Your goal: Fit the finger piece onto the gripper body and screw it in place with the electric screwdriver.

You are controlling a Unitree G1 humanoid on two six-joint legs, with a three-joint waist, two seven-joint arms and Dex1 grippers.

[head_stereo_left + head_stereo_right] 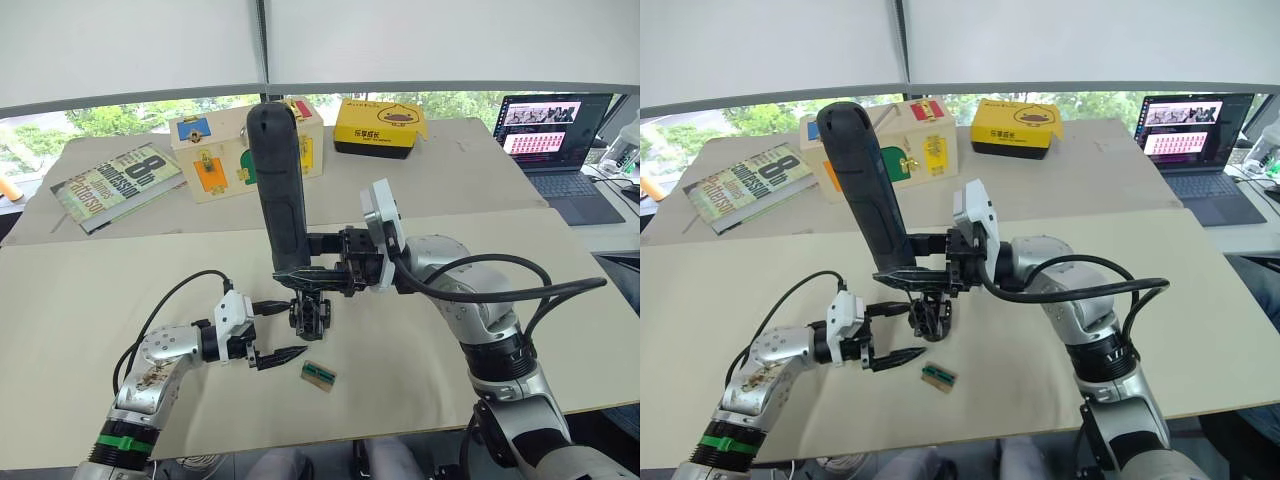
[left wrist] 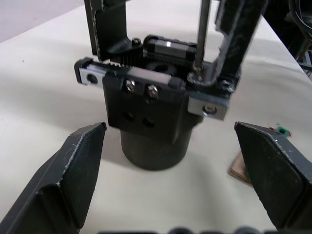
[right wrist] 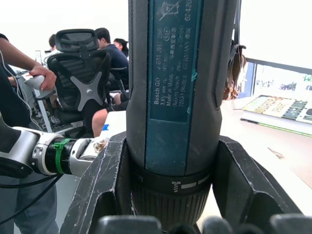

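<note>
While my right gripper (image 1: 300, 275) clamps the long dark grey-black cylindrical electric screwdriver (image 1: 278, 190) upright, its thin metal bit (image 2: 202, 34) meets a screw atop the chunky black gripper body (image 2: 151, 105) standing on the beige table (image 1: 90, 320). My left gripper (image 1: 275, 330) spreads wide and empty, fingers flanking that body, touching nothing.

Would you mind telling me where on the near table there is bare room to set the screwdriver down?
The beige table is bare on the robot's left, between the left gripper and the book, and on its right toward the laptop. It is crowded at centre, around the gripper body, the small tray and the electric screwdriver.
</note>
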